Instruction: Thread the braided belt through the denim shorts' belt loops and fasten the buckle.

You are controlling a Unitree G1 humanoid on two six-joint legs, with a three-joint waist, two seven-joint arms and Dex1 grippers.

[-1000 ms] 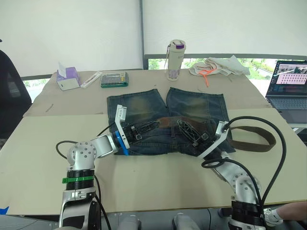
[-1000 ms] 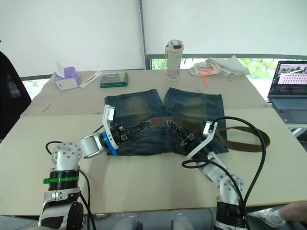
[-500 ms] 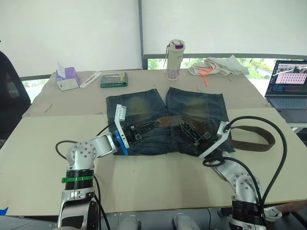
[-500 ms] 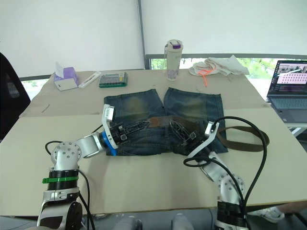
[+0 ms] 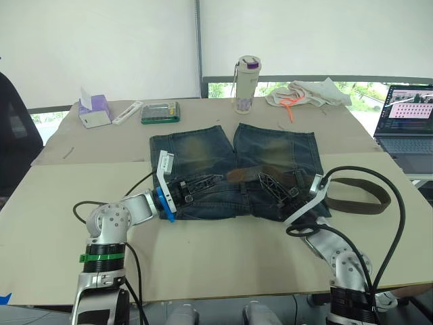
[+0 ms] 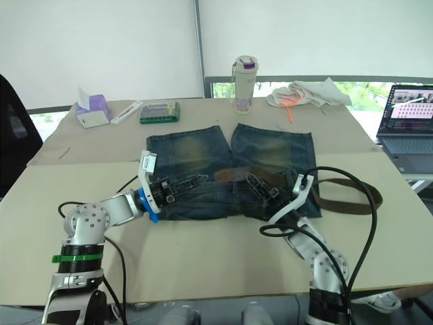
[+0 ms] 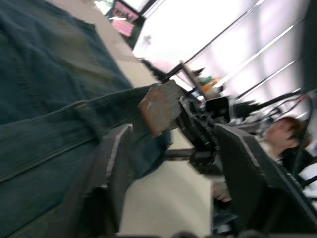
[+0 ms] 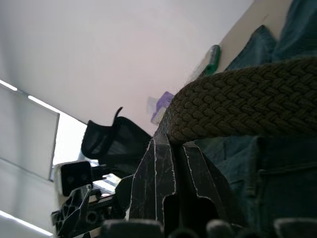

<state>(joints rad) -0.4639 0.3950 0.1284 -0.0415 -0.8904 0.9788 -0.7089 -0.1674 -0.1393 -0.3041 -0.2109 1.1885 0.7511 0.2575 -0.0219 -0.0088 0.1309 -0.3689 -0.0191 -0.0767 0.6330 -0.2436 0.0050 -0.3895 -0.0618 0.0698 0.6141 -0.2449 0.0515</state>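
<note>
The denim shorts (image 5: 270, 145) lie flat on the table, waistband towards me. The braided belt (image 5: 358, 196) loops out to the right of the shorts and runs back along the waistband. My right gripper (image 5: 264, 178) is shut on the belt (image 8: 237, 106) near its free end. That brown end (image 7: 161, 106) sticks out towards my left gripper (image 5: 216, 180), which is open. Its fingers (image 7: 115, 163) stand wide apart on either side of the end without touching it. The buckle is hidden. The belt loops can be made out up close.
At the back of the table (image 5: 203, 257) stand a bottle (image 5: 247, 84), a green box (image 5: 161, 112), a purple tissue box (image 5: 95, 110) and a white cloth with orange cord (image 5: 308, 95). A laptop (image 5: 406, 118) sits at the right. Black cables arc over my right arm.
My left gripper has opened, let go of the belt end and drawn back a little to the left. My right gripper has shut on the belt.
</note>
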